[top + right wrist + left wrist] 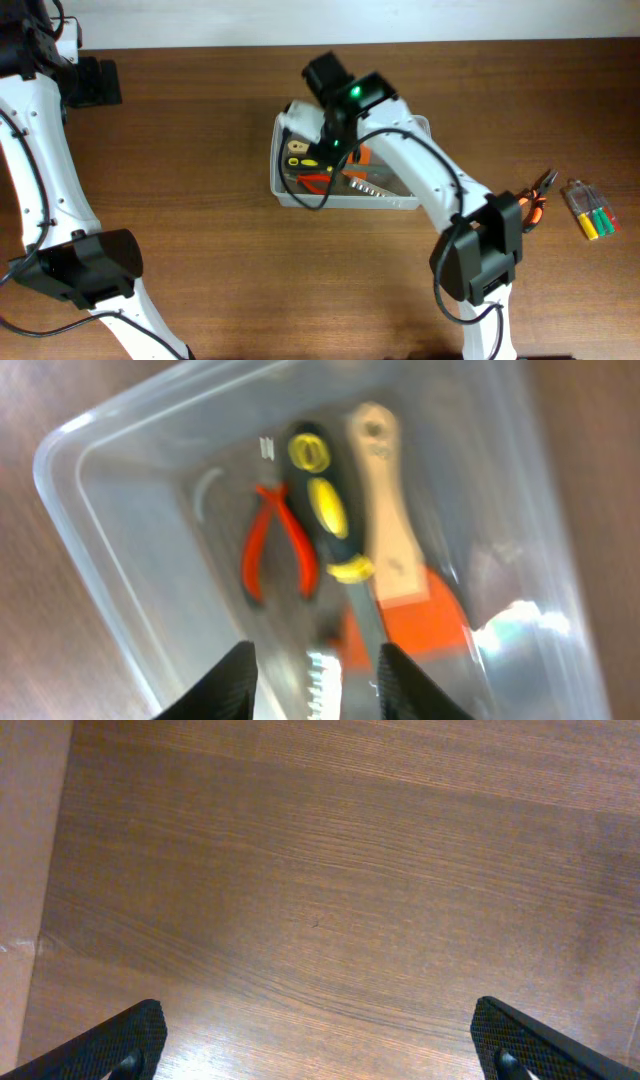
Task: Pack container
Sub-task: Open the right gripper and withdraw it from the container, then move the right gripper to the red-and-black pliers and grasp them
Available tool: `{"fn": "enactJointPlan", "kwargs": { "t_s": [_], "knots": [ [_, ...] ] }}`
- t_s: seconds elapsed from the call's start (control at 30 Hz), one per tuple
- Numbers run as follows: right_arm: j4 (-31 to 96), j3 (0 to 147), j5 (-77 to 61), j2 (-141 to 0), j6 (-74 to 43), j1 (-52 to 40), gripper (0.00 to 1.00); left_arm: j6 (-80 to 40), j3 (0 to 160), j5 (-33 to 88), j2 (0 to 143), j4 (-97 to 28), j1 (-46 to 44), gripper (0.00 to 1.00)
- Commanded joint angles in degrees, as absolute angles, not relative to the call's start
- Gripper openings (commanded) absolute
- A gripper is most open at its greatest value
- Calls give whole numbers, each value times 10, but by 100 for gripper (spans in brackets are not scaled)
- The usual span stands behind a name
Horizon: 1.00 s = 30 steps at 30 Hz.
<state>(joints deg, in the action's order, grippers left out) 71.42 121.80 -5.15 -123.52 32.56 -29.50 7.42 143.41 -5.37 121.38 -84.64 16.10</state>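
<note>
**A:** Closest in, on the right wrist view: the right jaws hang over the container (62, 435), fingertips (228, 682) partly parted, nothing pinched between them.

**B:** Agreed, a clear gap. Straight below it a serrated blade (320, 678) lies inside the container, and neither finger is on it.

**A:** Further in, a black-and-yellow handle (318, 490) runs up the middle. Red-handled pliers (272, 550) lie just beside it on one side, and a pale wooden handle (385, 500) with an orange blade (425, 615) on the other.

**B:** It's blurred, mind. Whether they touch, I can't tell.

**A:** The left wrist view has none of that. Just brown table (320, 870) and the left jaws spread wide, dark fingertips (115, 1045) at the bottom corners, holding nothing.

**B:** Overhead gives what neither wrist view does. The container sits mid-table, and the right arm (420, 180) reaches across it, hiding part of what lies inside.

**A:** Well to the container's right there are orange-handled pliers (535, 205), then a small clear case (590, 215) of yellow and green bits beyond them.

**B:** And the left arm (40, 150) stands well off to the container's left.
</note>
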Motion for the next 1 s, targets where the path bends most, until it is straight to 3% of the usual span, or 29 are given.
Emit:
{"fn": "enactJointPlan", "kwargs": {
  "t_s": [0.0,0.1,0.3,0.53,0.73,0.97],
  "knots": [
    [765,1313,-4,-1221,219,-243,42,67,1433,-48,1217,-847,163,99],
    [830,1390,-9,-1221,139,-184,59,67,1433,-48,1217,-847,163,99],
    [907,1476,-15,-1221,24,-30,58,67,1433,-48,1217,-847,163,99],
    [950,1428,-15,-1223,-248,154,54,67,1433,-48,1217,-847,163,99],
    [951,1323,-14,-1223,-262,228,51,67,1433,-48,1217,-847,163,99],
    [873,1145,1,-1223,-262,229,50,67,1433,-48,1217,-847,163,99]
  ]
}}
